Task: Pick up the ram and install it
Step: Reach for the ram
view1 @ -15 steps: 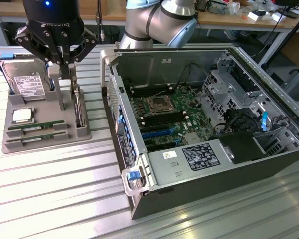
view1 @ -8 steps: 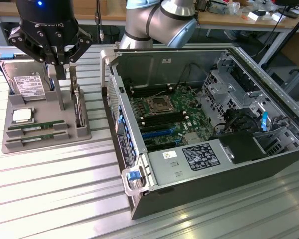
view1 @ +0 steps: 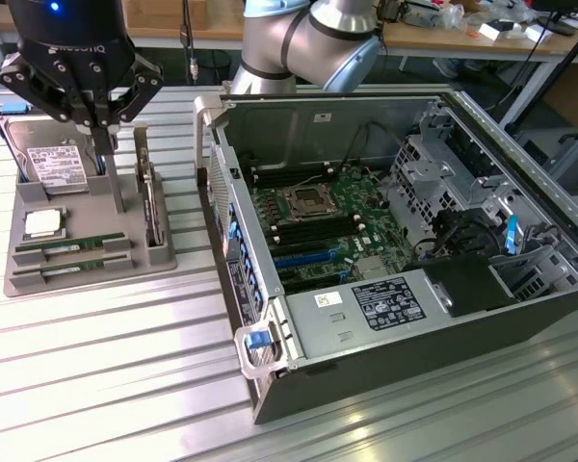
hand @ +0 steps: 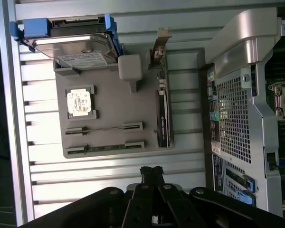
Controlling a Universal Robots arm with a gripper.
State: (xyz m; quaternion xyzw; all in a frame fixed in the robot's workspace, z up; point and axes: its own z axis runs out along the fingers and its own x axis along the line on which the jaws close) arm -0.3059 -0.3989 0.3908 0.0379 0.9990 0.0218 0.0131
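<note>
A: On the near stretch of the ribbed metal table, what stood first?

B: The open computer case, toward the exterior view's right, open face up. Blue latch at its near corner. Labelled power box just behind that. Then the green main board, with the processor socket near its middle.

A: And the ram?

B: In the grey tray, toward the exterior view's left, well apart from the main board. The ram sat edge-up in the tray's nearest slot. A second stick sat in the slot just behind, parallel to it.

A: Farther back on the tray?

B: A square silver chip in its pocket. A card stood on edge along the side nearer the case. A hard drive leaned at the far end, beside a grey post.

A: The claw?

B: The claw hung over the tray's near right part, high above the card and the sticks' right ends. It was clenched. The wrist view showed the fingertips pressed together with nothing between them. It was clear of both sticks.

A: Beyond that?

B: The grey arm rose behind the case. Cluttered benches ran along the back.
</note>
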